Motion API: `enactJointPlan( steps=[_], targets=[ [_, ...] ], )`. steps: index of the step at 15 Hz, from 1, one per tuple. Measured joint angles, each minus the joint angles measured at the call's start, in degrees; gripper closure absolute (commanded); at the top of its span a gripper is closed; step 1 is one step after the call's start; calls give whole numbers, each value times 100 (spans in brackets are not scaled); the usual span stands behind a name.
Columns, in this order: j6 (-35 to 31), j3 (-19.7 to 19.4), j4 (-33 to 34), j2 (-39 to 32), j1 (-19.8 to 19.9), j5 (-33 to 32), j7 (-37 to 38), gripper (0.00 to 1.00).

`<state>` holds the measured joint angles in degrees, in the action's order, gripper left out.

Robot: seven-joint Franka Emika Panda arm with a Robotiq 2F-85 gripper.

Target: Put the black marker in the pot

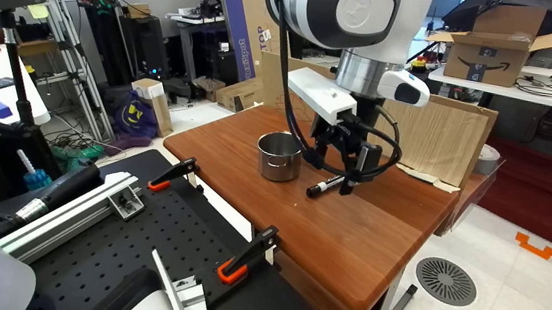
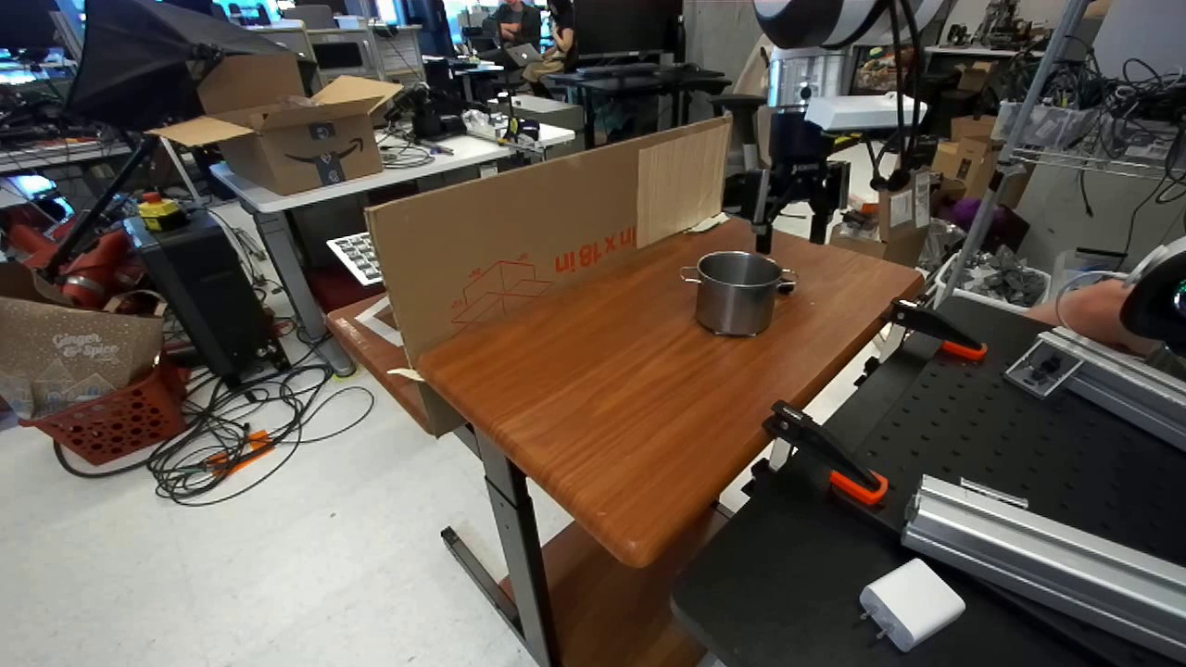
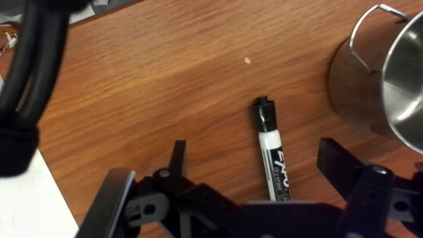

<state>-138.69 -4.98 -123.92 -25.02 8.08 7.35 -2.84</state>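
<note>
The black marker [image 3: 275, 158], with a white band and a black cap, lies flat on the wooden table. Its rear end is hidden behind the gripper body in the wrist view. It also shows in an exterior view [image 1: 327, 184], and a dark end of it shows behind the pot in an exterior view [image 2: 786, 288]. The grey metal pot [image 3: 358, 89] stands upright beside it, in both exterior views [image 1: 279, 160] [image 2: 735, 304]. My gripper [image 3: 253, 142] is open and empty, its fingers on either side of the marker, apart from it; it shows in both exterior views [image 1: 334, 168] [image 2: 790, 243].
The wooden table [image 1: 330, 234] has a cardboard wall [image 2: 537, 232] along one long edge. Black clamps with orange pads [image 1: 250, 255] and a black perforated board [image 1: 158, 247] lie along the opposite edge. A loose cable loop [image 1: 391, 156] hangs at the gripper.
</note>
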Motion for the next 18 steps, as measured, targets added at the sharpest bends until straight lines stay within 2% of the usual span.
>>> enactJointPlan(
  steps=[9,10,11,18],
  targets=[
    [-228,49,79,-391,-138,-106,100,0],
    [-235,48,114,-440,-154,-145,144,25],
    [-236,46,160,-467,-161,-171,174,26],
    [-242,43,323,-506,-192,-286,271,80]
  ],
)
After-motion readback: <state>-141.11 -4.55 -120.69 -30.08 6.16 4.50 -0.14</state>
